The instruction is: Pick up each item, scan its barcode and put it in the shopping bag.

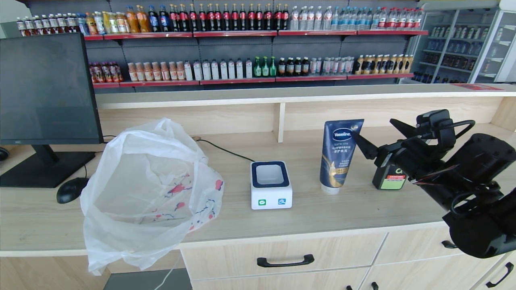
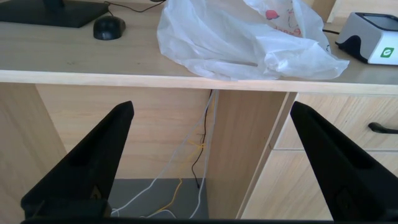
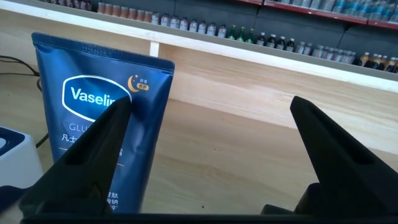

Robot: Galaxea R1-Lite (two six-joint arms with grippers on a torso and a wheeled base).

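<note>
A white plastic shopping bag (image 1: 149, 189) stands open on the counter's left, its lower part hanging over the front edge. The white barcode scanner (image 1: 271, 184) sits mid-counter. A dark blue lotion tube (image 1: 340, 151) stands cap-down to the right of it. Beside that is a small dark bottle with a green label (image 1: 390, 177). My right gripper (image 1: 373, 129) hovers open just right of the tube, above the small bottle, holding nothing. In the right wrist view the tube (image 3: 81, 74) lies close by one finger (image 3: 93, 162). My left gripper (image 2: 211, 107) hangs open in front of the counter's front edge, facing the bag (image 2: 249, 37).
A monitor (image 1: 46, 92) and a mouse (image 1: 70, 190) occupy the counter's far left. A cable (image 1: 225, 150) runs from the scanner to the back. A raised wooden ledge (image 1: 306, 94) backs the counter, with drink shelves behind it. Drawers with black handles (image 1: 285, 262) sit below the counter.
</note>
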